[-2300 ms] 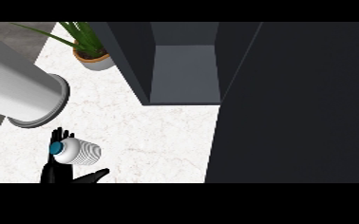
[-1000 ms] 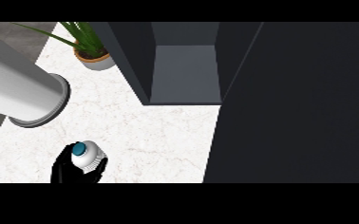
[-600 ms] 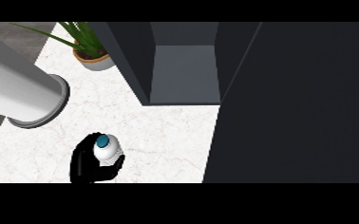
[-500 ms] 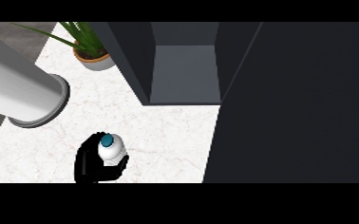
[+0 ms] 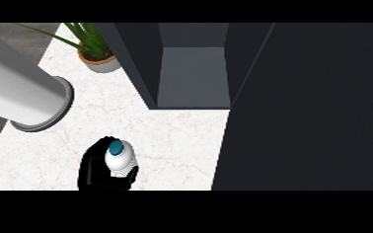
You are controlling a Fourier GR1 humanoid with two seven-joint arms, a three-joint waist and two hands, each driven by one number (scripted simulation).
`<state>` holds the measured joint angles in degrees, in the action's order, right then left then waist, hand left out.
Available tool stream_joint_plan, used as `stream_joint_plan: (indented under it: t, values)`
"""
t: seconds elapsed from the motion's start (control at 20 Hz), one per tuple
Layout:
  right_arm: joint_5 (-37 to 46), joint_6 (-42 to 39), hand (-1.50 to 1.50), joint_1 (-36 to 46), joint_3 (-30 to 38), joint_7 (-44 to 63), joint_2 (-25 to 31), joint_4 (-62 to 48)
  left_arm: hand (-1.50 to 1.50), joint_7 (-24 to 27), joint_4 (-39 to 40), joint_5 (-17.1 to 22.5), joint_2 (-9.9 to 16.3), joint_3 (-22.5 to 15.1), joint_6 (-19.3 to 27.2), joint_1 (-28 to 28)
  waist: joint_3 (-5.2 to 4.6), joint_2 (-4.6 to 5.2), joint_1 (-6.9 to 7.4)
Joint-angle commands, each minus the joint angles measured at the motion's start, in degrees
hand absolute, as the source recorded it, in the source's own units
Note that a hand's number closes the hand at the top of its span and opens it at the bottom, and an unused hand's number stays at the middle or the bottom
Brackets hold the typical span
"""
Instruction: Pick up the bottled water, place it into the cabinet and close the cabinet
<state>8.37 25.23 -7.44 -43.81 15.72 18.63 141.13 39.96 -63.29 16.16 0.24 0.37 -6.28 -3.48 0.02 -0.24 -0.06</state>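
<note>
Curling my fingers (image 5: 93, 164) round the bottled water (image 5: 119, 159), I hold it with my left hand (image 5: 102, 170) at about seven o'clock in the head view, its teal cap (image 5: 115, 147) pointing up toward me. My right hand does not show. The bottle sits low over the marble tabletop (image 5: 175, 133), well apart from the cabinet (image 5: 193, 74), whose open compartment lies toward one o'clock from my hand. The cabinet door (image 5: 299, 108) stands open as a dark slab at three o'clock. To do this carry well, I judge I should keep the bottle upright, raise it enough to pass over the cabinet's bottom lip, and travel along the one o'clock line, staying between the left wall and the door. The grey cylinder (image 5: 33, 96) at ten o'clock and the potted plant (image 5: 94, 54) at twelve lie off my path.
</note>
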Motion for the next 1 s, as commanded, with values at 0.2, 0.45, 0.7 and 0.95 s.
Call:
stream_joint_plan:
  t: [0.2, 0.45, 0.7, 0.95]
  values:
    - [-1.53, -2.47, -1.50, -0.42, 5.54, 1.38, 3.31, 5.91, 1.50, -13.33, -14.58, 5.70, -0.23, -9.24, 7.42, -0.95, 0.03, 0.12, -0.02]
    - [4.77, 0.14, -1.50, -0.40, -1.47, 2.39, 0.21, 5.85, 1.50, -14.39, -20.77, 3.92, 0.40, -11.09, 11.19, -1.74, -0.02, 0.05, -0.06]
    - [1.31, -0.54, -1.50, -0.64, 0.91, -0.75, 0.12, 2.17, 1.50, -17.54, -26.47, 1.45, -0.23, -18.02, 20.90, 0.51, -0.01, 0.13, -0.01]
    - [3.91, 0.16, -1.50, -1.05, -1.21, 2.35, 0.36, 5.25, 1.50, -21.84, -27.62, 1.68, -0.23, -21.89, 28.19, 5.18, -0.02, 0.10, -0.20]
